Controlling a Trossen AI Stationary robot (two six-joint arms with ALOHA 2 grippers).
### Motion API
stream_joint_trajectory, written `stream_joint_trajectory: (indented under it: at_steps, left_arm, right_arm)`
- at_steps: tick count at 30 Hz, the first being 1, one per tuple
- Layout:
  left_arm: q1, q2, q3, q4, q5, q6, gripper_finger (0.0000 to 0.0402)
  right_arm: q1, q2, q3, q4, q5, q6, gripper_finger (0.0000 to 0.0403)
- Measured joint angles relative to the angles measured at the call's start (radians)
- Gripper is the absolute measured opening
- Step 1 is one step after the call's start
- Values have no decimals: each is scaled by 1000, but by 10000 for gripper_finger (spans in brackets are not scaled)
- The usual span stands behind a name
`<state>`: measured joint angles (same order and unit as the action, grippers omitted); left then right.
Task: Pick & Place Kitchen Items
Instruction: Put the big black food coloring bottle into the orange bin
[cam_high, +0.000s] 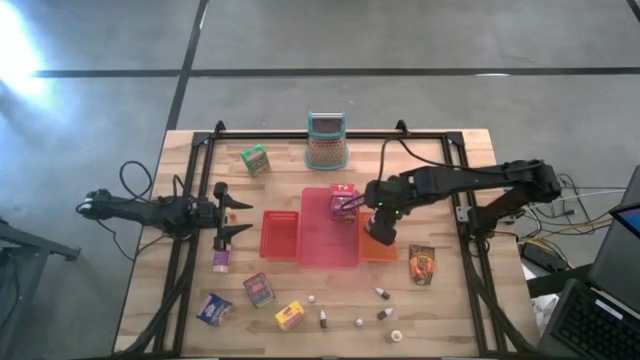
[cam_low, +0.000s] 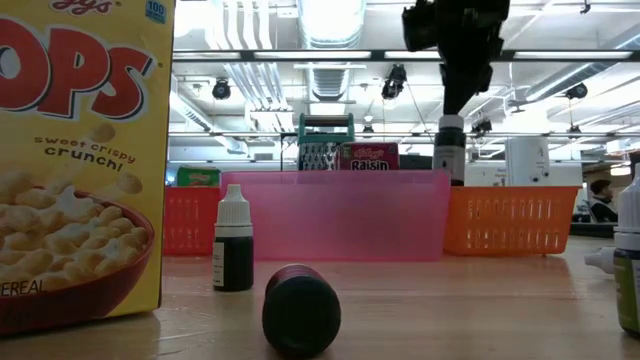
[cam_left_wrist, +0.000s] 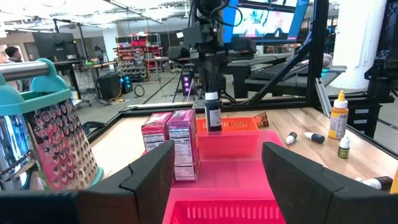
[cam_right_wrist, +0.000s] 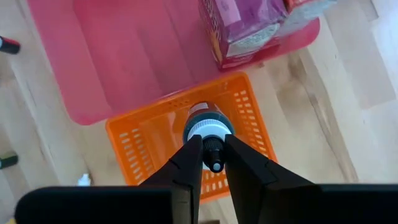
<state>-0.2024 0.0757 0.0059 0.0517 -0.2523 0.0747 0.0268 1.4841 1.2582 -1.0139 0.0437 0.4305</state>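
Bottle (cam_right_wrist: 210, 127) held by its cap, hanging upright over the orange tray (cam_right_wrist: 134, 146): the right tool (cam_right_wrist: 214, 163) has its fingers pinched nearly shut on the small dark, white-capped bottle's tip, directly above the tray's basket-like floor. By all appearances this is the placing step of the pick-and-place job; the next move would call for lowering the bottle into the orange tray, then opening the fingers only once it is down, since a release from this height could tip it over.

Beside the orange tray sits the pink tray (cam_high: 330, 245), holding a red and a purple cereal box (cam_high: 343, 200) at its far end and otherwise bare. The red tray (cam_high: 281, 236) next to it looks empty. As far as the right wrist view shows, the orange tray holds nothing yet.

At the other side of the bench (cam_high: 180, 300), the left tool (cam_high: 226, 210) waits with fingers wide apart and nothing in them, a small purple and white box (cam_high: 221, 262) just beside it. Other items lie loose on the bench: a green box (cam_high: 255, 159), a blue box (cam_high: 214, 309), a yellow box (cam_high: 289, 316), an orange packet (cam_high: 421, 264) and several tiny bottles (cam_high: 382, 293). A teal-rimmed grater (cam_high: 326, 140) stands at the far edge.
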Motion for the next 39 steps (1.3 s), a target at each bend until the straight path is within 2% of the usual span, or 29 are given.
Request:
stream_joint_trajectory:
  at_steps: [7,15,23,29,39]
  left_arm:
    - [0,0,0,0,0,0,248]
    - [0,0,0,0,0,0,248]
    - [0,0,0,0,0,0,248]
    - [0,0,0,0,0,0,248]
    - [0,0,0,0,0,0,248]
  right_arm:
    - [-22,68,25,0,1,-51,42]
    - [-70,104,21,3,4,-73,56]
    - [-75,145,18,41,1,-102,43]
    - [-75,173,17,63,1,-110,59]
    - [-75,174,19,66,1,-94,62]
